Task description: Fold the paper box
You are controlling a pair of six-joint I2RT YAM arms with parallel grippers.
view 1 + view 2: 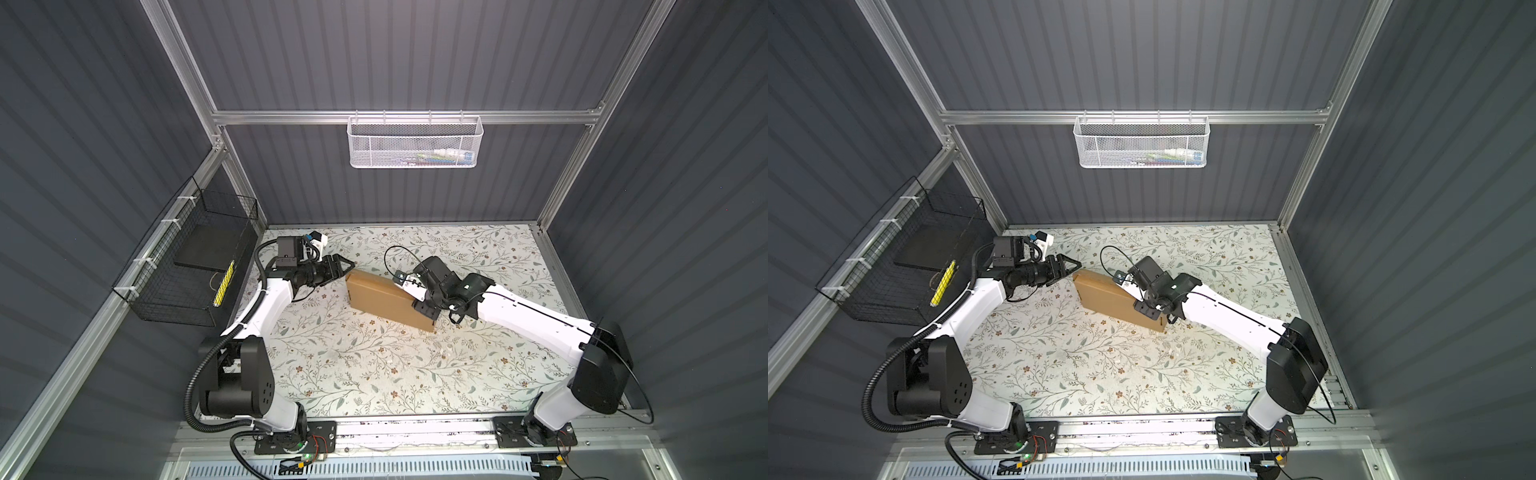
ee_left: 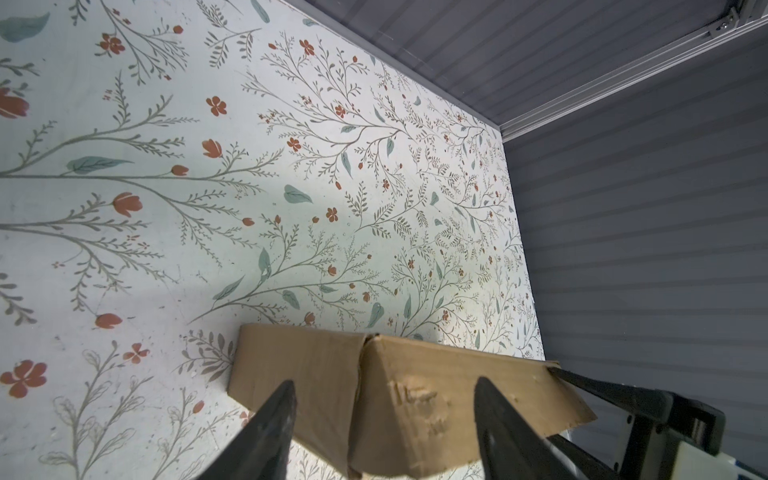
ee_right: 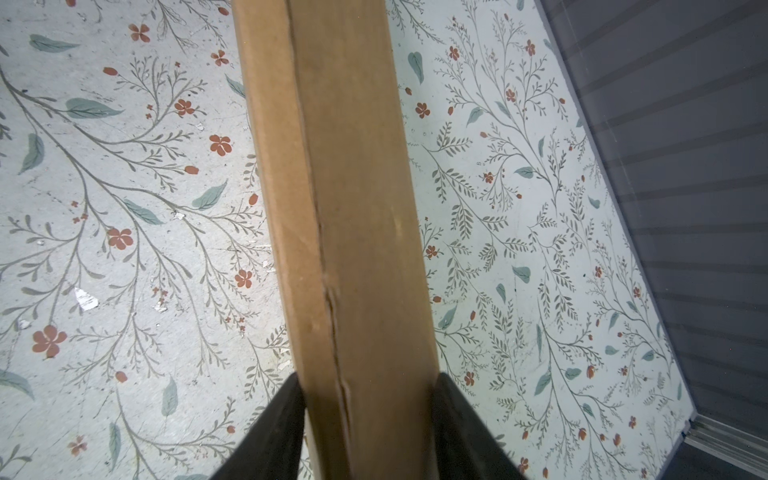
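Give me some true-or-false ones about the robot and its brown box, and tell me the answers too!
1. The right hand is squeezing the brown box. True.
2. The left hand is shut tight. False: it is open, near one end of the box.
3. The white basket stands on the table. False: it hangs from a rail up at the back.
4. A black basket hangs at the left side. True.
5. The brown box lies inside the black basket. False: it is out on the flowery table.
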